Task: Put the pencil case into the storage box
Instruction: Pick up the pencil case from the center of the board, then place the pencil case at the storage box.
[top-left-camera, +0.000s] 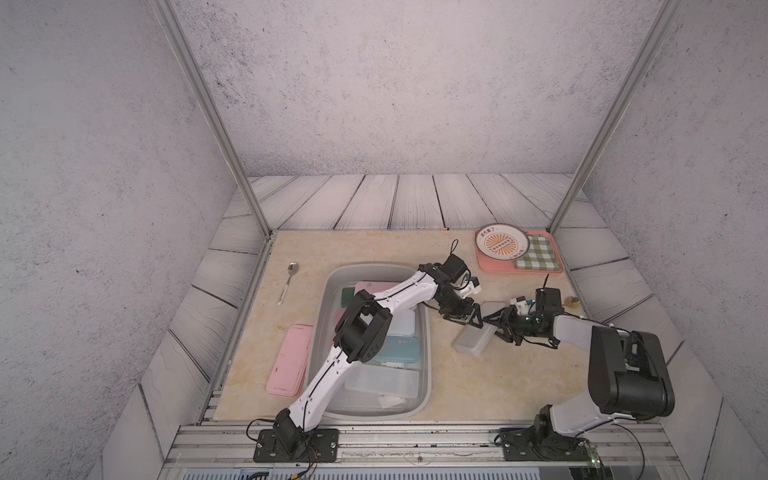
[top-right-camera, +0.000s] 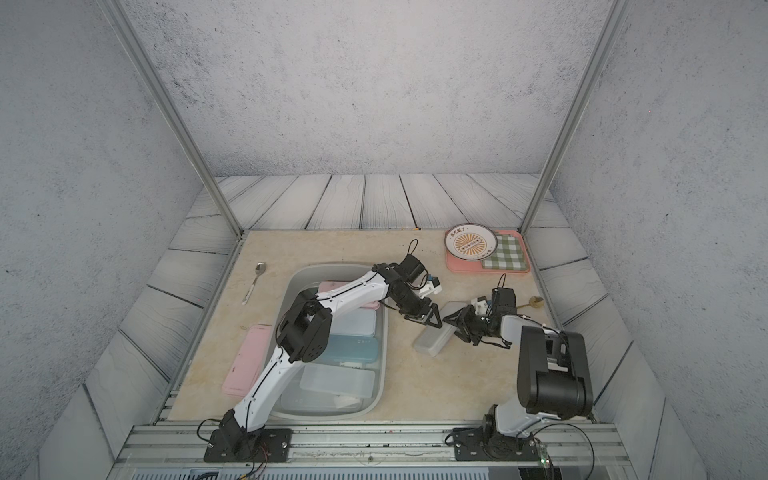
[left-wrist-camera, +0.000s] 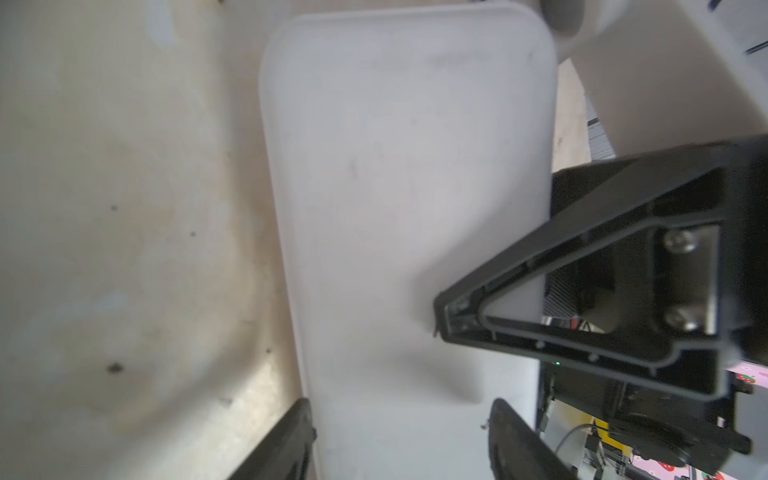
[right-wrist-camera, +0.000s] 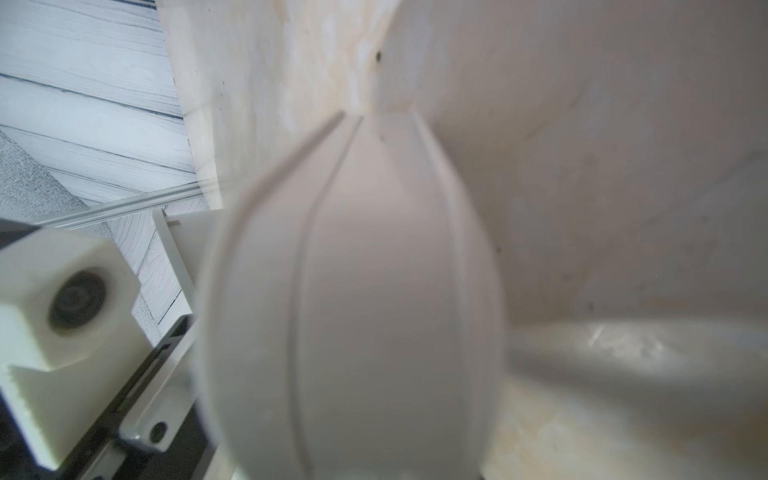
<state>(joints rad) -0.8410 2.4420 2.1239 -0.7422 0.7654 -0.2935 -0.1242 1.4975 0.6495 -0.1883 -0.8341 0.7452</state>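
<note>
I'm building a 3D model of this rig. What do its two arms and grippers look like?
Left arm: white links, black joints, a thin black cable along them. Right arm: white links with bulky black motor housings. The left gripper and right gripper have black triangular open-frame fingers; a white camera block sits at each wrist.

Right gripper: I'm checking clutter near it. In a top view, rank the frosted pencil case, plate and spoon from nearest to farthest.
1. frosted pencil case, right beneath it.
2. plate, behind it, back right corner.
3. spoon, far left, past the storage box.
</note>
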